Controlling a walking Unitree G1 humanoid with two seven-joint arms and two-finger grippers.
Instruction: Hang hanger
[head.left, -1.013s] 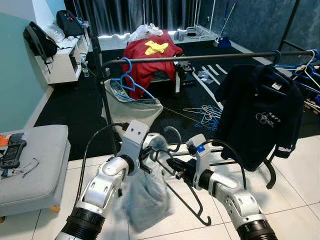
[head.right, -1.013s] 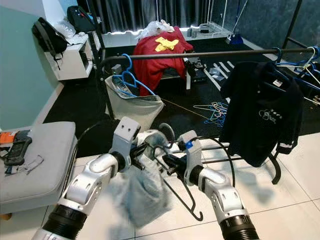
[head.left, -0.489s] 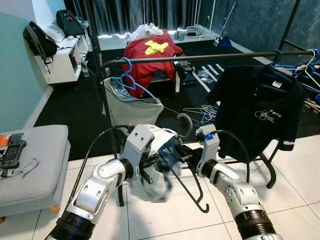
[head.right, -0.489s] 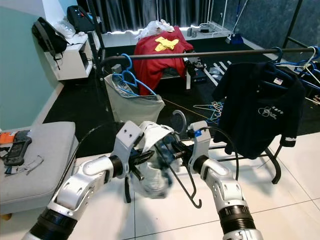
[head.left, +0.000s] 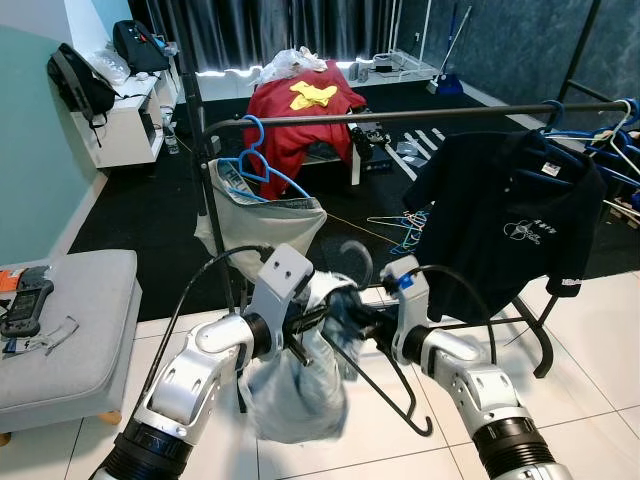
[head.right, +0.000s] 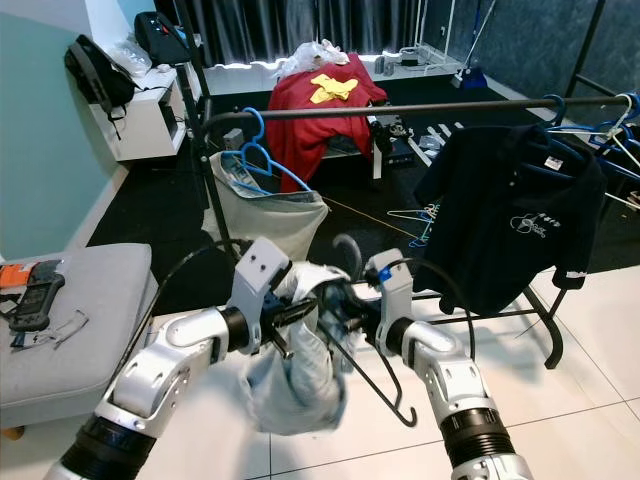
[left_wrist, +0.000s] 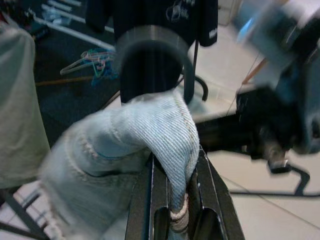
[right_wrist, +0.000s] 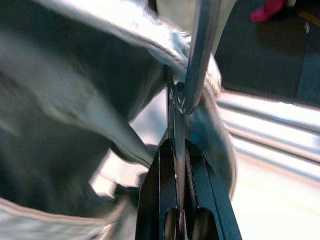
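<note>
A black hanger (head.left: 424, 430) is pinched at its neck by my right gripper (head.left: 366, 326), which is shut on it; the wire runs between the fingers (right_wrist: 165, 170). A pale blue denim garment (head.left: 295, 400) is draped over the hanger and hangs below both grippers. My left gripper (head.left: 306, 324) is shut on a fold of that denim (left_wrist: 125, 150). Both grippers are held close together in front of me, below and short of the black clothes rail (head.left: 450, 112). A black polo shirt (head.left: 510, 220) hangs on the rail to the right.
Blue hangers (head.left: 600, 135) crowd the rail's far right end. A grey laundry bag (head.left: 265, 215) with a blue hanger hangs at the rail's left post. A grey ottoman (head.left: 70, 320) stands at left. Loose hangers (head.left: 405, 225) lie on the dark carpet beyond.
Half a second ago the denim was bunched up high between the grippers; now it hangs down longer. The hanger's hook has dropped slightly. The black shirt has swung on the rail.
</note>
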